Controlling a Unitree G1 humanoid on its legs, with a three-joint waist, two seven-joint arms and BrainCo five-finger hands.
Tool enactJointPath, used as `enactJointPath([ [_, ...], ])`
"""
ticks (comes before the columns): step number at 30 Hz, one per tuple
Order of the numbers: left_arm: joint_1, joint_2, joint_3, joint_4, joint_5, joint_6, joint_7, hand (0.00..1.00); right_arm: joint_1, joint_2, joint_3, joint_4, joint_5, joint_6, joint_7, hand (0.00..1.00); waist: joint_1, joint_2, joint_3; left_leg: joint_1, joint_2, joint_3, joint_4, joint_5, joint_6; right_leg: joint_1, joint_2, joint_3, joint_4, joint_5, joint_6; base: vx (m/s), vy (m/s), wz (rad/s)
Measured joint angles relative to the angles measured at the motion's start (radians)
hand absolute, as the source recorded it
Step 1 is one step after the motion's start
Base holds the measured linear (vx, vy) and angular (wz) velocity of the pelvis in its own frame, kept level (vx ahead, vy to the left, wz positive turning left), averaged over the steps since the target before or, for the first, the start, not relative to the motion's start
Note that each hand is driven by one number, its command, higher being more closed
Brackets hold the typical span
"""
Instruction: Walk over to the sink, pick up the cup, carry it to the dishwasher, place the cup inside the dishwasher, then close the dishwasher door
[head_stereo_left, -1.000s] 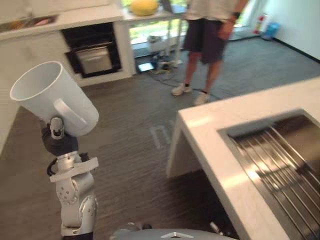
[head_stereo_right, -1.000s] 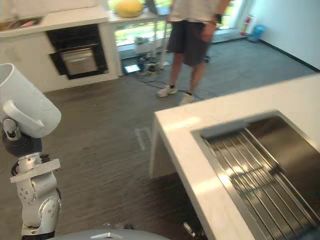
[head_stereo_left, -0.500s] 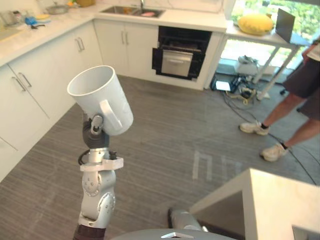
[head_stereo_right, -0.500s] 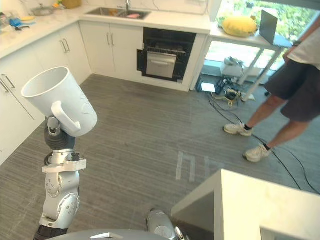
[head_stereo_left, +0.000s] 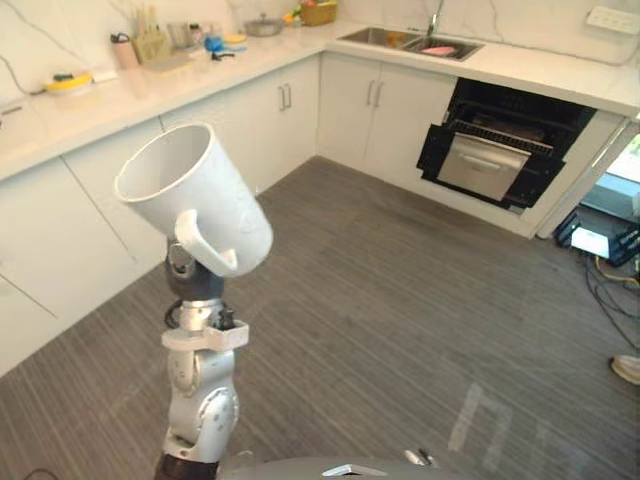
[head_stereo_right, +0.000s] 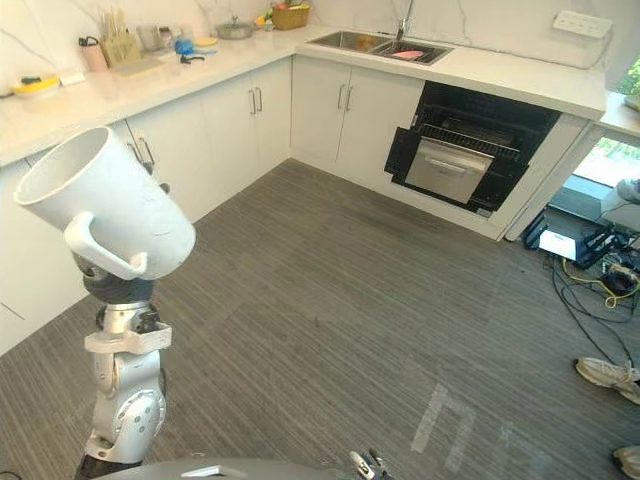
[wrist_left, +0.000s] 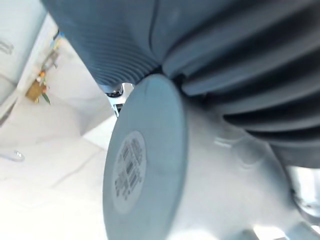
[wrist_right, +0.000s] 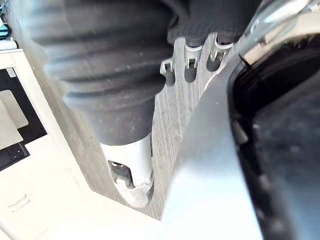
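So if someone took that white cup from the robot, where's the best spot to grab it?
Probably the handle: it sticks out free on the near side of the cup, while the left hand holds the base from below. Come in from the robot's side; the mouth tilts up and away.

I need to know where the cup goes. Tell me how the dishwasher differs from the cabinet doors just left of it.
The dishwasher stands open, its front tipped outward and a dark inside showing; the cabinet doors are shut flat. The dishwasher is black with a silver panel; the cabinet doors are white with slim handles. Both sit under the same white counter.
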Motion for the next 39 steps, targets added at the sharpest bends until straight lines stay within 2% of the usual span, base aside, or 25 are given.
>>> enactJointPath([
  [1,0.007,0.01,0.01,0.004,0.0,-0.011,0.009,1.0,-0.014,-0.002,0.017,0.009,-0.011,-0.001,0.004,0.0,0.001,-0.028,0.006,-0.005,0.013,0.0,0.048,-0.015,-0.017,0.037,0.03,0.009,-0.058,0.015,-0.03,0.13,-0.064,-0.2],
  [2,0.015,0.02,0.01,0.007,0.0,-0.012,0.01,1.0,-0.02,-0.003,0.017,0.013,-0.011,-0.002,0.004,0.0,0.001,-0.021,0.012,-0.008,0.023,0.001,0.068,-0.017,-0.018,0.046,0.034,0.025,-0.067,0.026,-0.037,0.15,-0.058,-0.38],
  [3,0.031,0.034,0.009,0.009,0.003,-0.012,0.008,1.0,-0.036,-0.003,0.017,0.032,-0.011,-0.01,0.004,0.0,0.0,-0.037,0.008,-0.007,0.042,0.005,0.108,-0.018,-0.019,0.053,0.037,0.04,-0.07,0.033,-0.042,0.08,-0.019,-0.38],
  [4,0.037,0.041,0.01,0.011,0.005,-0.016,0.002,1.0,-0.045,-0.005,0.016,0.046,-0.01,-0.012,0.004,0.0,0.004,-0.036,0.009,-0.013,0.05,0.007,0.132,-0.023,-0.023,0.056,0.04,0.053,-0.068,0.033,-0.044,0.1,-0.038,-0.58],
  [5,0.038,0.052,0.007,0.035,0.007,-0.038,-0.026,1.0,-0.062,-0.015,0.014,0.065,-0.01,-0.015,0.003,0.0,0.013,-0.027,0.006,-0.029,0.047,-0.008,0.122,-0.051,-0.03,0.044,0.048,0.078,-0.053,0.022,-0.052,0.05,-0.037,-0.47],
  [7,0.035,0.056,-0.009,0.055,0.008,-0.043,-0.057,1.0,-0.08,-0.041,0.014,0.088,-0.01,-0.013,-0.007,0.0,0.002,0.006,-0.014,-0.012,0.029,-0.009,0.058,-0.066,-0.018,0.004,0.049,0.091,0.01,-0.018,-0.045,0.05,0.014,-0.27],
  [8,0.032,0.06,-0.013,0.057,0.009,-0.043,-0.066,1.0,-0.08,-0.047,0.012,0.087,-0.01,-0.014,-0.01,0.0,-0.003,0.001,-0.015,0.009,0.005,-0.005,0.023,-0.067,-0.019,-0.026,0.036,0.094,0.081,-0.053,-0.02,0.02,0.028,-0.23],
  [9,0.015,0.06,-0.019,0.062,0.009,-0.044,-0.078,1.0,-0.082,-0.04,0.01,0.091,-0.009,-0.013,-0.02,0.0,-0.002,-0.009,-0.008,0.038,-0.026,0.003,-0.021,-0.063,-0.016,-0.097,0.021,0.112,0.255,-0.1,0.048,-0.01,0.01,-0.22],
  [10,0.002,0.061,-0.028,0.073,0.009,-0.044,-0.078,1.0,-0.085,-0.031,0.009,0.093,-0.008,-0.013,-0.022,0.0,-0.004,-0.009,-0.008,0.048,-0.028,0.005,-0.031,-0.059,-0.015,-0.152,0.019,0.112,0.37,-0.097,0.099,-0.03,0.007,-0.18],
  [11,-0.028,0.08,-0.049,0.099,0.01,-0.039,-0.077,1.0,-0.091,-0.005,0.008,0.1,-0.002,-0.015,-0.026,0.0,-0.007,-0.023,-0.005,0.081,-0.038,0.006,-0.065,-0.058,-0.015,-0.259,0.0,0.099,0.58,-0.033,0.165,0.01,0.031,0.01],
  [12,-0.038,0.1,-0.072,0.107,0.021,-0.032,-0.076,1.0,-0.091,0.013,0.006,0.099,0.005,-0.019,-0.027,0.0,-0.018,-0.04,-0.003,0.116,-0.049,0.004,-0.113,-0.05,-0.009,-0.322,-0.021,0.069,0.704,0.046,0.133,0.05,0.026,0.17],
  [13,-0.051,0.114,-0.103,0.116,0.04,-0.018,-0.076,1.0,-0.091,0.025,0.014,0.096,0.002,-0.024,-0.026,0.0,-0.033,-0.047,0.005,0.144,-0.048,0.003,-0.146,-0.041,-0.001,-0.379,-0.047,0.019,0.791,0.048,0.061,0.08,-0.002,0.2],
  [14,-0.056,0.116,-0.116,0.117,0.045,-0.009,-0.076,1.0,-0.091,0.028,0.016,0.094,0.001,-0.024,-0.026,0.0,-0.037,-0.059,0.005,0.15,-0.047,0.001,-0.151,-0.039,0.002,-0.397,-0.055,0.009,0.786,0.024,0.031,0.08,-0.035,0.28],
  [15,-0.063,0.113,-0.145,0.118,0.047,0.0,-0.076,1.0,-0.089,0.036,0.022,0.086,0.001,-0.025,-0.027,0.0,-0.04,-0.062,0.001,0.155,-0.035,-0.003,-0.153,-0.024,-0.007,-0.411,-0.06,-0.007,0.703,-0.012,0.022,0.13,-0.112,0.27],
  [17,-0.062,0.107,-0.177,0.126,0.042,0.013,-0.077,1.0,-0.075,0.042,0.046,0.075,0.016,-0.036,-0.028,0.0,-0.041,-0.074,0.003,0.159,-0.018,-0.011,-0.153,-0.018,-0.025,-0.394,-0.061,-0.012,0.476,-0.013,0.013,0.2,-0.153,0.29],
  [18,-0.062,0.106,-0.196,0.127,0.034,0.028,-0.077,1.0,-0.054,0.058,0.052,0.07,0.023,-0.043,-0.044,0.0,-0.042,-0.082,0.004,0.169,-0.006,-0.022,-0.141,-0.028,-0.047,-0.352,-0.063,-0.038,0.229,0.104,-0.014,0.25,-0.128,0.17],
  [19,-0.063,0.108,-0.194,0.125,0.033,0.032,-0.077,1.0,-0.051,0.068,0.055,0.067,0.023,-0.046,-0.049,0.0,-0.04,-0.096,0.004,0.176,-0.006,-0.019,-0.127,-0.036,-0.062,-0.33,-0.064,-0.039,0.155,0.215,-0.022,0.41,-0.215,0.0],
  [20,-0.061,0.093,-0.195,0.142,0.026,0.039,-0.075,1.0,-0.05,0.074,0.052,0.066,0.026,-0.049,-0.055,0.0,-0.037,-0.088,0.01,0.183,0.026,-0.012,-0.087,-0.061,-0.086,-0.298,-0.039,-0.036,0.121,0.262,-0.004,0.34,-0.161,-0.22],
  [22,-0.06,0.072,-0.212,0.153,0.02,0.046,-0.075,1.0,-0.042,0.046,0.057,0.038,0.02,-0.062,-0.046,0.0,-0.041,-0.04,0.017,0.213,0.074,0.032,-0.101,-0.07,-0.103,-0.289,0.017,-0.033,0.102,0.263,-0.024,0.27,-0.092,-0.43],
  [23,-0.06,0.067,-0.215,0.154,0.017,0.046,-0.075,1.0,-0.044,0.043,0.057,0.038,0.018,-0.061,-0.043,0.0,-0.041,-0.034,0.016,0.215,0.08,0.038,-0.109,-0.074,-0.11,-0.284,0.025,-0.032,0.087,0.257,-0.024,0.14,-0.029,-0.33],
  [24,-0.049,0.06,-0.245,0.205,-0.043,0.033,-0.103,1.0,-0.01,0.042,0.092,0.037,0.012,-0.057,-0.018,0.0,-0.031,-0.073,-0.029,0.262,0.044,0.094,-0.171,-0.067,-0.12,-0.189,0.016,-0.032,-0.111,0.312,-0.011,0.04,-0.014,-0.08],
  [30,-0.048,0.06,-0.233,0.205,-0.044,0.033,-0.103,1.0,-0.01,0.041,0.092,0.036,0.012,-0.057,-0.018,0.0,-0.029,-0.068,-0.026,0.262,0.043,0.095,-0.172,-0.067,-0.12,-0.191,0.016,-0.033,-0.109,0.312,-0.011,0.0,0.0,0.0],
  [34,-0.021,0.057,-0.156,0.205,-0.061,0.022,-0.107,1.0,-0.011,0.041,0.092,0.028,0.013,-0.06,-0.015,0.0,-0.031,-0.061,-0.018,0.262,0.046,0.094,-0.161,-0.071,-0.119,-0.205,0.017,-0.032,-0.073,0.29,-0.011,0.0,-0.004,-0.01],
  [37,-0.007,0.045,-0.066,0.203,-0.084,-0.009,-0.1,1.0,-0.009,0.041,0.094,0.007,0.014,-0.065,-0.009,0.0,-0.028,-0.058,-0.008,0.244,0.066,0.097,-0.104,-0.107,-0.125,-0.256,0.025,-0.028,0.036,0.22,-0.025,-0.01,-0.04,-0.08],
  [39,-0.003,0.023,-0.007,0.196,-0.09,-0.031,-0.085,1.0,-0.017,0.035,0.103,-0.006,0.019,-0.066,-0.001,0.0,-0.022,-0.05,-0.001,0.244,0.095,0.108,-0.035,-0.172,-0.15,-0.309,0.027,-0.036,0.195,0.131,-0.039,0.03,-0.037,-0.25],
])
